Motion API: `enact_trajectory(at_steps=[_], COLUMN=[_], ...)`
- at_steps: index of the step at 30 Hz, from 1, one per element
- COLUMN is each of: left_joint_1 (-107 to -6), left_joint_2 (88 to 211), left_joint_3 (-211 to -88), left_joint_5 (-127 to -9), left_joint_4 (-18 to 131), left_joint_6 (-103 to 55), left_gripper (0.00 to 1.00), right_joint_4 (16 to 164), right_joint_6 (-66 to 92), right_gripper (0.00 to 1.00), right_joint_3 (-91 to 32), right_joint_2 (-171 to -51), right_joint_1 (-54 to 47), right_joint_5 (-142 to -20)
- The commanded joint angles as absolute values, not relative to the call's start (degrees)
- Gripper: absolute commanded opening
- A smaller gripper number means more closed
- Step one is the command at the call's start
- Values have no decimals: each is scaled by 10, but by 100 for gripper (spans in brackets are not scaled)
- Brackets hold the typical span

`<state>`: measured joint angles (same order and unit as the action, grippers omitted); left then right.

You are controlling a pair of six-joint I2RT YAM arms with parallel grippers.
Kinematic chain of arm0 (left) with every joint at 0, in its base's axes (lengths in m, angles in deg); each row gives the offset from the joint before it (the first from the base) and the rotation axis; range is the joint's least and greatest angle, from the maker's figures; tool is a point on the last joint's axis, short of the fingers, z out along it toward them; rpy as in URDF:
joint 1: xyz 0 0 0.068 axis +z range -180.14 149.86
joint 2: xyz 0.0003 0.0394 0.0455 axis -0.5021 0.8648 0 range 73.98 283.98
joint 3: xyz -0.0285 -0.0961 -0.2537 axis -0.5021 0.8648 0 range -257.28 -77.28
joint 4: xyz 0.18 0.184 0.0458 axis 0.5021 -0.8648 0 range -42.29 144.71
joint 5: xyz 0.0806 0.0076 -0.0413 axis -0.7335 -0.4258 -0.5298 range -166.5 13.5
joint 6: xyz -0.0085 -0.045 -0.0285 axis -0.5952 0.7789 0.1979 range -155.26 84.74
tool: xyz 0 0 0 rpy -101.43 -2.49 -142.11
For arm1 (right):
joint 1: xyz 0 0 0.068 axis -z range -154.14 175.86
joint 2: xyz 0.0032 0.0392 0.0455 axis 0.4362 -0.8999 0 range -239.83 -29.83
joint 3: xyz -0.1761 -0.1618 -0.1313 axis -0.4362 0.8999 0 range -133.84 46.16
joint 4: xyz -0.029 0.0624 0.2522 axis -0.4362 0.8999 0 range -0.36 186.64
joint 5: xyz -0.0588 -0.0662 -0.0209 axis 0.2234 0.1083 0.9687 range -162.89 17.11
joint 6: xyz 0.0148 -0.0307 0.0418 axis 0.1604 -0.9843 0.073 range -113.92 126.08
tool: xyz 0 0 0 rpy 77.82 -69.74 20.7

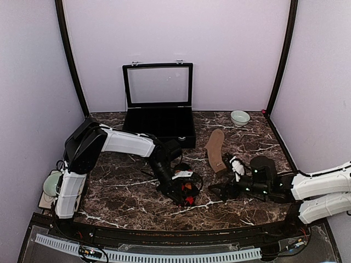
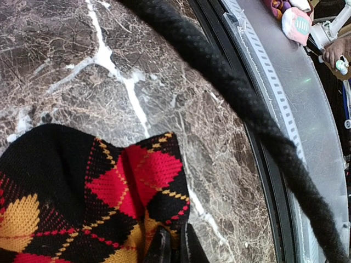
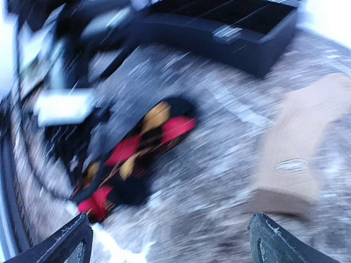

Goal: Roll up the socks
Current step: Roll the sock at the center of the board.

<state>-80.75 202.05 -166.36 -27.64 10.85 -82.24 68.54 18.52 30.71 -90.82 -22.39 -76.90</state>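
Two socks lie on the marble table point(image 1: 126, 203), apart from each other. The nearer is the argyle sock point(image 2: 109, 186): a fine black knit with red and yellow-orange diamonds crossed by thin dotted stitching. It sits bunched just left of the table's middle. The left gripper point(image 2: 174, 246) is clenched on its edge, the dark fingertips pinched together with fabric at their tips. A thick, black braided cable point(image 2: 247, 115) arcs over the stone beside it.

To the right, the right gripper point(image 3: 170, 244) is released, its two dark fingers spread wide with nothing between them, low above the table. The wrist view there is blurred.

Further back lies the tan sock point(image 1: 215, 147), plain, flat and stretched out lengthwise, with a small oval mark on it.

The table is dark brown stone, glossy, with white veins.

Behind the socks stands one black case point(image 1: 164, 123), rectangular, with its clear-paned lid upright. One small pale round bowl point(image 1: 239, 117) sits at the far right.
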Motion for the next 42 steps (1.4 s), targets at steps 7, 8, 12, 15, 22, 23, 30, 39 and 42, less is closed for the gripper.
enact_trajectory(at_steps=[7,8,12,15,22,23,30,39,42], left_joint_1=[-795,-794,-794,-794,-794,-794,-794,-794,-794], left_joint_2=[2086,2090,2102,2111,2121,2122,2123,2116,2114], left_joint_3=[-1682,-1684,-1697,-1705,-1717,-1717,-1718,-1722,-1719], left_joint_5=[-318,-322,-329,-336,-377,-381,-393,-373,-373], left_joint_4=[64,61,49,51,51,53,55,24,19], left_joint_6=[-784,-783,-783,-774,-767,-767,-765,-791,-798], left_gripper=[4,4,4,4,4,4,4,12,15], right_joint_4=[649,644,645,646,634,633,624,599,597], right_joint_6=[15,1,-44,-79,-135,-138,-137,-116,-110], right_gripper=[72,68,60,56,44,43,36,31,31], right_joint_3=[299,299,269,230,162,157,140,158,165], right_joint_2=[-996,-1002,-1048,-1101,-1187,-1196,-1248,-1277,-1284], right_joint_1=[-378,-387,-408,-414,-416,-415,-410,-393,-384], right_joint_5=[-776,-777,-767,-770,-778,-782,-795,-794,-801])
